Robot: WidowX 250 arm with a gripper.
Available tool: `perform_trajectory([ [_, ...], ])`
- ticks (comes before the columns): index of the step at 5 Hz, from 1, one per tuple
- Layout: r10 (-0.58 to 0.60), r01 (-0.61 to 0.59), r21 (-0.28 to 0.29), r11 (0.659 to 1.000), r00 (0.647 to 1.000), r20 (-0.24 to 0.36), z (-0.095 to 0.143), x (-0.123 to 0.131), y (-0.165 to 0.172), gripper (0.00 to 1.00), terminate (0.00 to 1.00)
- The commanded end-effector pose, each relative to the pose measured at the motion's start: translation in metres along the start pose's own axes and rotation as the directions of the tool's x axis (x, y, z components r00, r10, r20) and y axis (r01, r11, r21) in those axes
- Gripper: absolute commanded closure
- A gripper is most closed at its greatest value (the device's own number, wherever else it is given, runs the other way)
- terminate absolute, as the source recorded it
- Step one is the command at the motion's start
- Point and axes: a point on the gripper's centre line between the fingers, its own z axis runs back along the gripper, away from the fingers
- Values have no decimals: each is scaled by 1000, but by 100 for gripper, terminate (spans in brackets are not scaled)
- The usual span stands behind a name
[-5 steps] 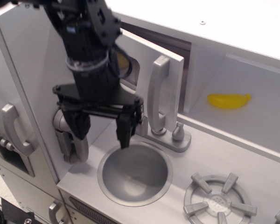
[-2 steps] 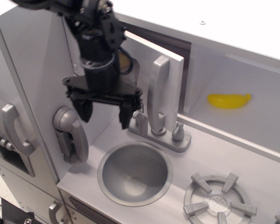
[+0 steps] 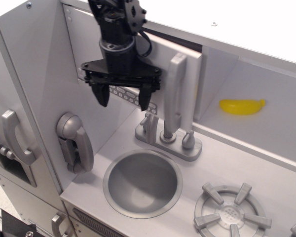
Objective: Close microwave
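The microwave [image 3: 163,59] is the grey-white box compartment at the upper back of the toy kitchen. Its door stands nearly flush with the front, with a thin dark gap along its top edge. The long vertical silver handle [image 3: 173,94] is on the door's right side, and a row of tiny buttons [image 3: 126,94] shows below my wrist. The door's window is hidden behind my arm. My black gripper [image 3: 124,102] is open and empty. It hangs right in front of the door face, just left of the handle; whether it touches the door I cannot tell.
A silver faucet [image 3: 167,138] stands below the handle, behind the round sink bowl [image 3: 143,182]. A silver phone handset [image 3: 75,140] hangs on the left wall. A yellow toy [image 3: 241,106] lies on the right shelf. A burner [image 3: 232,212] is at front right.
My gripper rose from above the sink and moved right and back against the door face. The door swung inward from clearly ajar to nearly flush.
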Motion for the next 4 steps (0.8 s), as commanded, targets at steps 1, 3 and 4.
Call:
perform_trajectory([
  [1, 19, -15, -34, 999, 995, 98, 23, 22, -8, 0, 0],
  [3, -13, 14, -9, 1000, 997, 78, 18, -2, 8, 0, 0],
  [4, -98, 98, 4, 995, 994, 44, 13, -41, 38, 0, 0],
])
